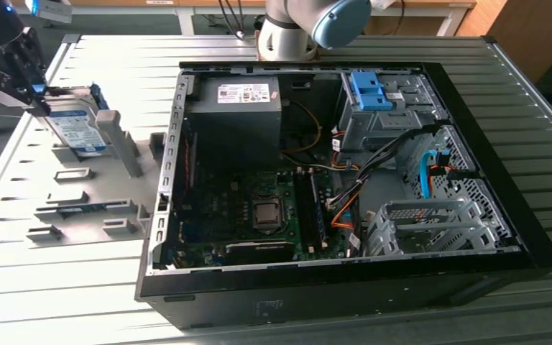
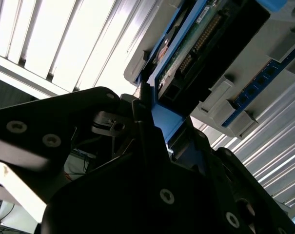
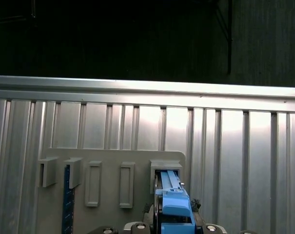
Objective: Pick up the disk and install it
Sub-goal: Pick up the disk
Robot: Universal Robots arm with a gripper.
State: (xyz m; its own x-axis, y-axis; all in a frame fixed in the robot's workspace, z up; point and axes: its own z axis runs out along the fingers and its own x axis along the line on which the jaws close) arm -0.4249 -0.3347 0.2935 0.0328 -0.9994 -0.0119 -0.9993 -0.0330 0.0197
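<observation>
Now we see the gripper (image 1: 38,105) clamped on the disk (image 1: 74,129), which stands upright in the grey rack (image 1: 92,210).

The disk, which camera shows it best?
The exterior view: the disk stands on edge in a grey holder, face partly showing. The second wrist view shows its green circuit board close up; the first wrist view shows its blue rail edge-on.

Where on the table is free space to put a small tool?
Free: slatted table on the camera's side of the fixture plate, and beyond it. Crowded: the computer case interior, and the plate's far corner where the end effector is at the disk.
</observation>
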